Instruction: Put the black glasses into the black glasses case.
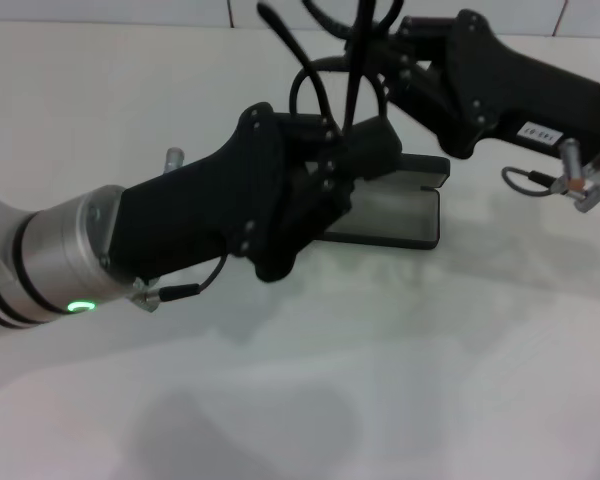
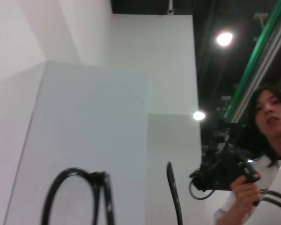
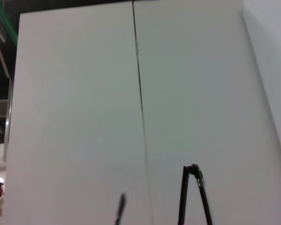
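Note:
The black glasses [image 1: 310, 80] are held up in the air above the table, their temple arms pointing upward. My left gripper [image 1: 352, 152] reaches in from the left and is shut on the lower part of the frame. My right gripper [image 1: 395, 60] comes in from the right and sits right against the glasses' upper part. The black glasses case [image 1: 400, 215] lies open on the white table just below and behind the left gripper, grey lining up, partly hidden by it. A lens rim [image 2: 70, 197] shows in the left wrist view, and a temple arm [image 3: 193, 197] shows in the right wrist view.
The white table [image 1: 380, 380] stretches toward me in front of the case. White wall panels [image 3: 84, 117] stand behind. A person [image 2: 269, 122] holding a camera shows in the left wrist view. Loose cables hang at both wrists.

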Tool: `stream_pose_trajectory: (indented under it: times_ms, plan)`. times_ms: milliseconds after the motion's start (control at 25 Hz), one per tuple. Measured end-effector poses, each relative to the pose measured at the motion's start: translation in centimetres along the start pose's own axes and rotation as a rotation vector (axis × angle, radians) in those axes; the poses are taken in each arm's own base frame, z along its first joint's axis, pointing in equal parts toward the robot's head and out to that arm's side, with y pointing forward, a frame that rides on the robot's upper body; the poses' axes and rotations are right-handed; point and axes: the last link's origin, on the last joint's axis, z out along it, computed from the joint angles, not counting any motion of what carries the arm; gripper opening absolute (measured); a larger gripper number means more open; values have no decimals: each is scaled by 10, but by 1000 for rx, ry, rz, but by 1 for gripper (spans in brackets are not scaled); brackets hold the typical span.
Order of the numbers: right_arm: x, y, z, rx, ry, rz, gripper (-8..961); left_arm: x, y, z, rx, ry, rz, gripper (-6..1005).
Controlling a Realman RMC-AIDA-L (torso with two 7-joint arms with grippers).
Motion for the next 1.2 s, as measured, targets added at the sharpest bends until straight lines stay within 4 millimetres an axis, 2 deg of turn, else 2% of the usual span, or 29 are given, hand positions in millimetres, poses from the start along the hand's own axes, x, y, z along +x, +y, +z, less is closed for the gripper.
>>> stream_pose_trajectory:
  times_ms: [400,1200]
  plan:
    - [6,2,4,-16,37,15,68,-3,-8,-9,116,19,-39,50]
    - [10,3,5,-24,55,33,67,-7,-9,-11,140,2,-66,50]
